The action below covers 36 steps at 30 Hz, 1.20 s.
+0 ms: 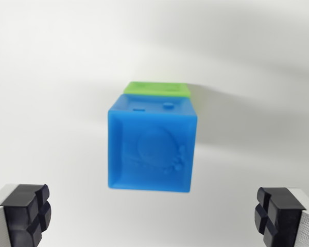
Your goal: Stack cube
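White and bare, the worktop [51,77] fills the wrist view, with soft shadow falling toward three o'clock of the cubes. At centre sits the blue cube [152,146], its top face with an embossed figure turned to the camera. A green cube [157,88] shows only as a thin strip at twelve o'clock of the blue one, touching its upper edge; it seems to lie underneath, so the blue cube appears to rest on top of it, though the view from above does not settle that fully.

The end effector [154,216] is wide open and holds nothing: one black pad [27,213] stands at seven o'clock and the other at five o'clock, both well apart from the blue cube and clear of its sides.

Judging from this, the stack looks made and the step in hand is release and withdrawal. The next move calls for a straight rise away from the cubes, keeping the fingers spread so that neither pad brushes the blue cube and tips it.
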Tool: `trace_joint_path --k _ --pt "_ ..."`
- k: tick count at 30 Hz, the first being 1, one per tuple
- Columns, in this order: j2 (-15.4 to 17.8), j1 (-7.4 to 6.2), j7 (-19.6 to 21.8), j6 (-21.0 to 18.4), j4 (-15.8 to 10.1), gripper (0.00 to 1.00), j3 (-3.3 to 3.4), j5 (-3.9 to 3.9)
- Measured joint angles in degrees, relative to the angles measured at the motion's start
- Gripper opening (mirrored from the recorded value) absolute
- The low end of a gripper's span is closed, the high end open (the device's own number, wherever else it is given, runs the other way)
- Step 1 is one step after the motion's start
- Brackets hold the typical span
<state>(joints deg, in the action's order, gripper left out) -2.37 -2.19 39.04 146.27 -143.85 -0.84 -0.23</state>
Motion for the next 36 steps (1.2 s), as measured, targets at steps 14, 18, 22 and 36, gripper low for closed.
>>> trace_joint_path --k 14,18,22,36 --pt "7.45 -0.04 -0.09 -9.46 2.08 1.00 0.00 0.13" --pt "9.32 -0.04 -0.11 -12.20 3.05 1.00 0.00 0.15" --pt "11.03 -0.04 -0.12 -15.07 4.16 1.00 0.00 0.16" --pt "15.15 -0.04 -0.16 -23.44 8.42 1.00 0.00 0.19"
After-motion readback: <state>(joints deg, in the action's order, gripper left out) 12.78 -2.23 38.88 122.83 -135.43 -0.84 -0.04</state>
